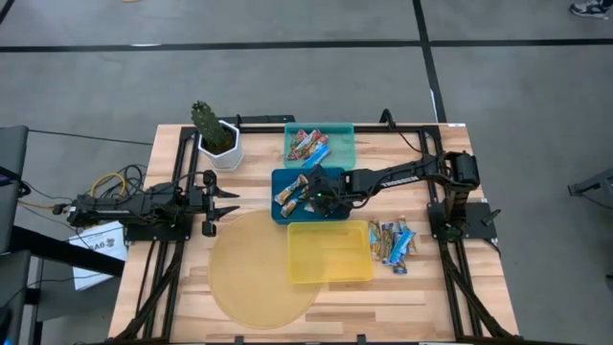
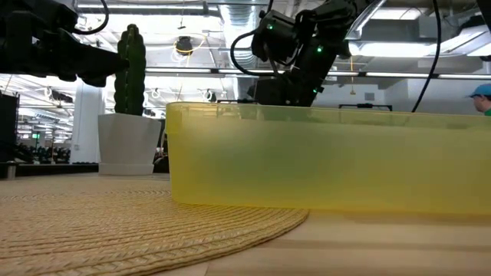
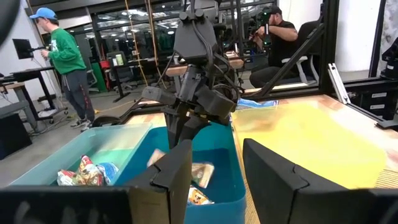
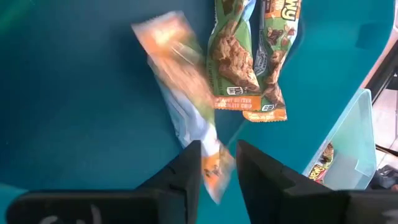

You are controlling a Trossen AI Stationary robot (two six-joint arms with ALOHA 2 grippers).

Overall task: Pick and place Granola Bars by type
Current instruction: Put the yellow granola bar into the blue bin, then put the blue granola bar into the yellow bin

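My right gripper (image 4: 219,165) hangs over the blue tray (image 1: 284,215), pointing steeply down, its fingers a little apart. A tan-orange granola bar (image 4: 180,99) shows blurred below it, its near end (image 4: 216,173) between the fingertips. Two more tan-brown bars (image 4: 249,62) lie flat on the tray floor. Red-multicolour bars (image 1: 308,146) lie in the teal tray (image 1: 345,134). Blue-white bars (image 1: 393,241) lie on the table right of the yellow tray (image 1: 330,254). My left gripper (image 3: 217,168) waits open at the table's left side, pointing level. My right gripper has the blurred bar's near end between its fingertips, but I cannot tell whether either finger (image 4: 186,168) touches it. The bar stretches away from the fingers toward the blue tray's floor.
A potted cactus (image 1: 215,139) stands at the far left of the trays. A round woven mat (image 1: 244,283) lies under the yellow tray's left part. People stand and sit in the room beyond the table.
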